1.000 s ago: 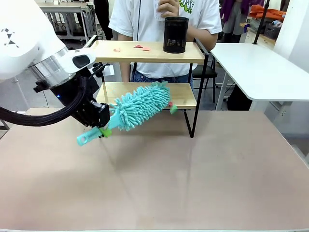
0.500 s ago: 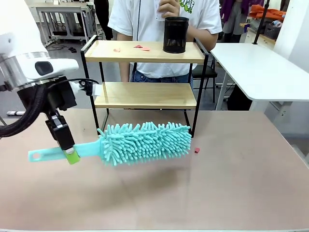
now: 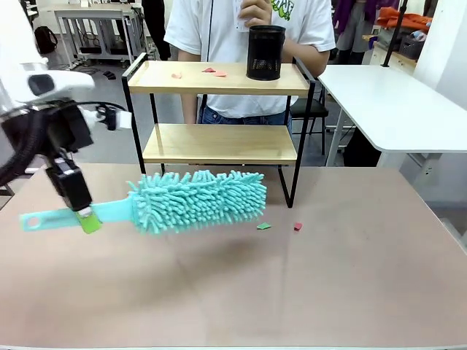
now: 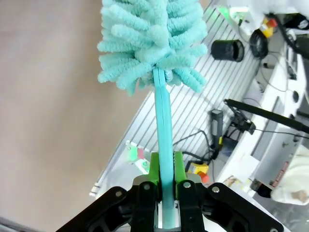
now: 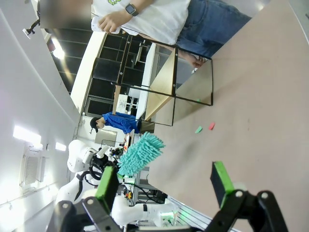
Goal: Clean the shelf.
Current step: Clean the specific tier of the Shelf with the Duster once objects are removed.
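Front view: the shelf (image 3: 219,142) stands at the far middle of the table (image 3: 350,277), with a black mesh cup (image 3: 265,52) and small pink scraps (image 3: 211,71) on its top board and a person (image 3: 219,29) just behind; nearer, at the left, the left gripper (image 3: 84,217) is clamped on the handle of a teal duster (image 3: 197,200) held roughly level, and a green scrap (image 3: 263,226) and a red scrap (image 3: 298,227) lie on the table right of its head. Left wrist view: green pads (image 4: 154,166) press on both sides of the duster's handle, the fluffy head at the far end. Right wrist view: the right gripper (image 5: 164,180) is spread wide with nothing between its fingers, the shelf and both scraps well beyond it.
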Motion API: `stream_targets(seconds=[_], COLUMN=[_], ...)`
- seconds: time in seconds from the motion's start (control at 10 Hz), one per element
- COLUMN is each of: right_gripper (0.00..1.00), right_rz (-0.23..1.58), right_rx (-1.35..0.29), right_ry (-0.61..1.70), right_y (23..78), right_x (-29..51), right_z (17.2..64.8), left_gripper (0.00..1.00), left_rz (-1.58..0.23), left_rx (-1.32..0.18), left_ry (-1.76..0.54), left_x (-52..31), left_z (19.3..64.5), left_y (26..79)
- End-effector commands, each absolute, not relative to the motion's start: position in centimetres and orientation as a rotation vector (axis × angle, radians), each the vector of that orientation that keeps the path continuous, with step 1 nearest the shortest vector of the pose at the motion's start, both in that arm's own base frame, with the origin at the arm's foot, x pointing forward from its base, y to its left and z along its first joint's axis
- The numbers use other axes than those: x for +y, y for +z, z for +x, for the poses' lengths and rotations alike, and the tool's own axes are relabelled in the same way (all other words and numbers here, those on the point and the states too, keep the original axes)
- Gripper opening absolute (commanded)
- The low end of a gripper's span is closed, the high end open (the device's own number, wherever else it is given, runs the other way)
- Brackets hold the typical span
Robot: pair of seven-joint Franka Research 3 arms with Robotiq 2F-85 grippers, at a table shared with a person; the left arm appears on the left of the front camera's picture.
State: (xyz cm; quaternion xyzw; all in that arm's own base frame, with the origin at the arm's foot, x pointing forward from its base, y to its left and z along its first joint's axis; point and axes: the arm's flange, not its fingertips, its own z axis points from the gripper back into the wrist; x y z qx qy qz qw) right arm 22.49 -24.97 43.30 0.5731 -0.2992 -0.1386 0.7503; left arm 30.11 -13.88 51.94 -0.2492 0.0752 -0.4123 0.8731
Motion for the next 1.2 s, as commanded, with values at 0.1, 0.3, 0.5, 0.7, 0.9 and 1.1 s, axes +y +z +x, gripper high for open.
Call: stream_targets(seconds=[0.1, 0.3, 0.5, 0.7, 0.9, 1.1], right_gripper=[1.0, 1.0, 1.0, 1.0, 1.0, 1.0], right_rz=[1.262, 1.262, 1.262, 1.262, 1.262, 1.262], right_rx=[-0.688, -0.688, -0.688, -0.688, -0.688, -0.688], right_ry=[-0.285, -0.285, -0.285, -0.285, -0.285, -0.285], right_y=[43.4, 43.4, 43.4, 43.4, 43.4, 43.4], right_x=[-25.0, -25.0, -25.0, -25.0, -25.0, -25.0], right_z=[22.7, 22.7, 22.7, 22.7, 22.7, 22.7], left_gripper=[0.12, 0.12, 0.12, 0.0, 0.0, 0.0], left_rz=[-0.693, -0.849, -1.01, -1.185, -1.228, -1.229], left_rx=[0.14, -0.011, -0.147, -0.119, -0.117, -0.052], left_ry=[-0.788, -0.59, -0.355, -0.099, 0.129, 0.246], left_x=[-3.4, 5.0, 11.8, 17.6, 19.7, 18.9], left_z=[29.2, 29.0, 29.5, 31.3, 33.9, 37.3], left_y=[57.1, 59.3, 59.4, 57.9, 55.5, 53.2])
